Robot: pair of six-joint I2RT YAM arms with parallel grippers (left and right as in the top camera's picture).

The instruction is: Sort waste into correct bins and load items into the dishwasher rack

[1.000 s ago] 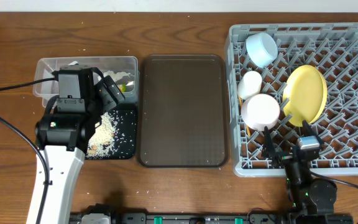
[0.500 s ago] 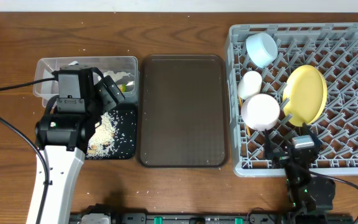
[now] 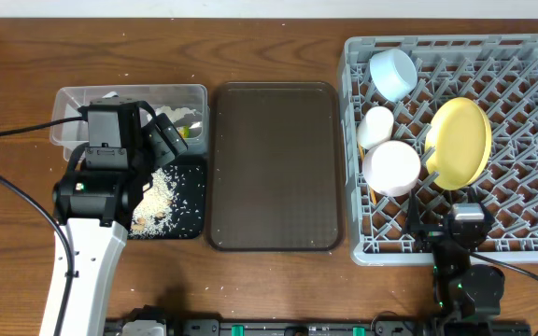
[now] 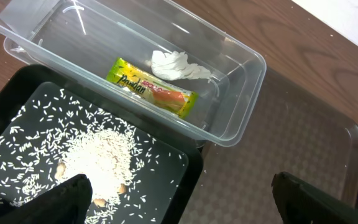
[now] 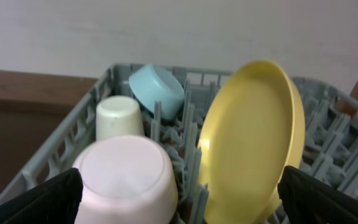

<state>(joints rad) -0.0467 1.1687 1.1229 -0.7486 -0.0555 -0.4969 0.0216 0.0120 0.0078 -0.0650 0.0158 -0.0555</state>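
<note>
Set on a wooden table (image 3: 278, 280). Holds left claw (image 4: 185, 199) spread apart, wrapper (image 4: 153, 88) and tissue (image 4: 178, 65) in the tub (image 4: 247, 99) at twelve o'clock; holds right claw (image 5: 188, 202) apart, plate (image 5: 250, 143) at one o'clock.

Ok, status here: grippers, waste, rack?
Left gripper open over black tray, right gripper open by rack. Tissue and wrapper in clear tub, rice in tray. Plate, blue bowl, pink bowl, cup racked. No obstruction seen.
</note>
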